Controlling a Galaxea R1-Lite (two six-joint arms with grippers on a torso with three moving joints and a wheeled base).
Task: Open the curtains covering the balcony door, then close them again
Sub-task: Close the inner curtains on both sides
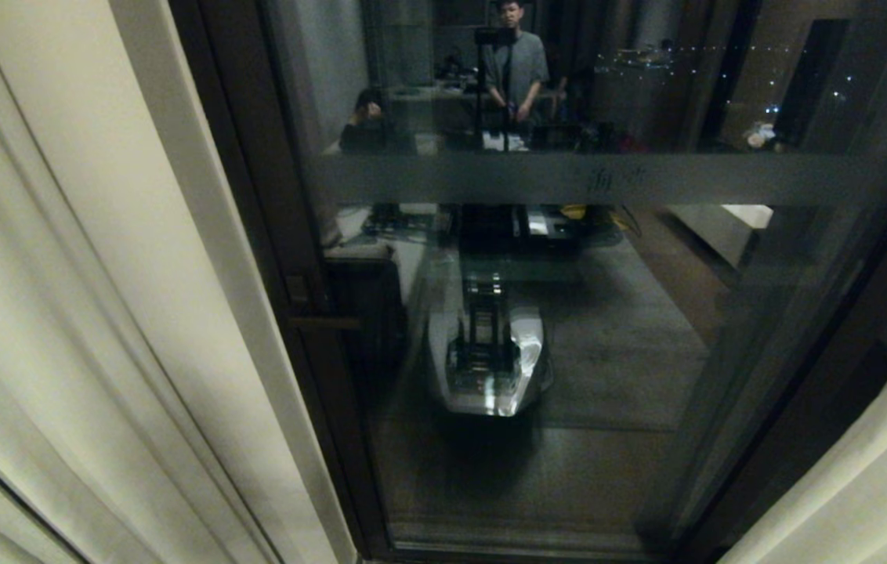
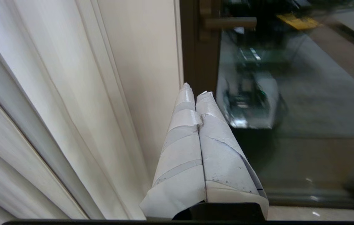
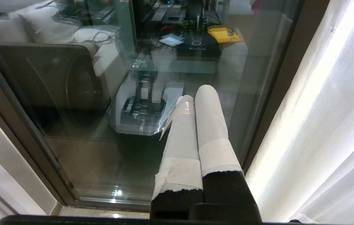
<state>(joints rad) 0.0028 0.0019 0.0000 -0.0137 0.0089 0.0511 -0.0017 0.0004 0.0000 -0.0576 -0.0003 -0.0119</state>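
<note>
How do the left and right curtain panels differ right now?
In the head view, the left curtain fills nearly the whole left side, showing many pleats; the right curtain shows only at the lower corner, with few folds visible. Both are cream and drawn clear of the door glass.

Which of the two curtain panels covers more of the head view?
The left curtain panel: it fills the whole left side, while the right curtain panel shows only in the lower corner.

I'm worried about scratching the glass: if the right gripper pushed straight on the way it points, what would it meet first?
Probably the glass of the balcony door. The right gripper, fingers shut, aims at the pane's lower part, with the right curtain off to its side. How far off the pane is can't be judged.
</note>
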